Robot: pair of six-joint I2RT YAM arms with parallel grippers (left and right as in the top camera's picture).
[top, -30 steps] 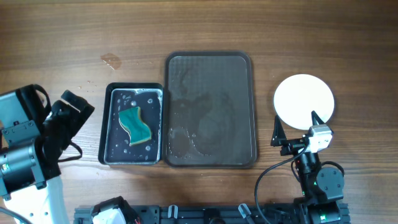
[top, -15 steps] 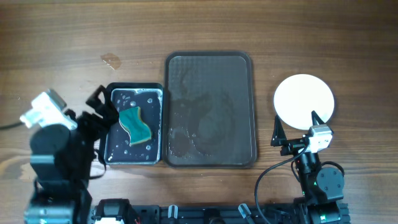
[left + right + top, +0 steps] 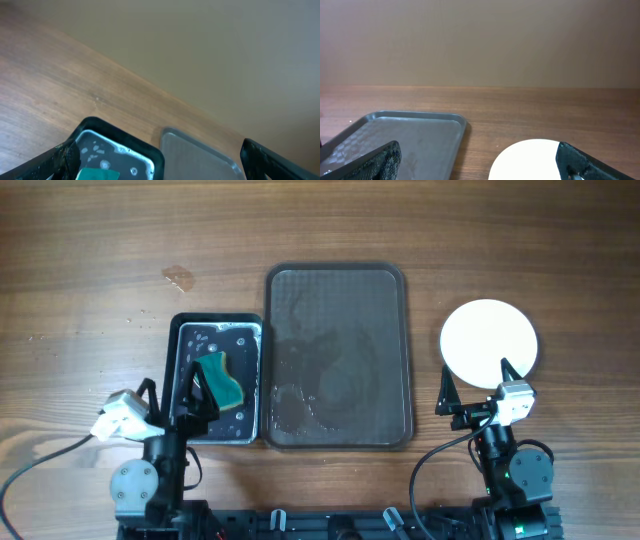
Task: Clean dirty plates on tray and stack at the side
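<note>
The dark brown tray (image 3: 338, 280) lies at the table's middle, wet and holding no plates; it also shows in the left wrist view (image 3: 200, 155) and the right wrist view (image 3: 410, 135). A plain white stack of plates (image 3: 488, 341) sits right of the tray, seen as one white disc; it also shows in the right wrist view (image 3: 530, 160). My left gripper (image 3: 170, 398) is open and empty at the left edge of the small black tray. My right gripper (image 3: 478, 385) is open and empty, just in front of the plates.
A small black tray (image 3: 178, 430) with soapy water holds a green sponge (image 3: 220, 380), left of the brown tray. A small wet mark (image 3: 178, 277) lies on the wood at the back left.
My left arm has swung down and to the right, from just left of the black tray to its left edge. The right arm and plates have not moved.
</note>
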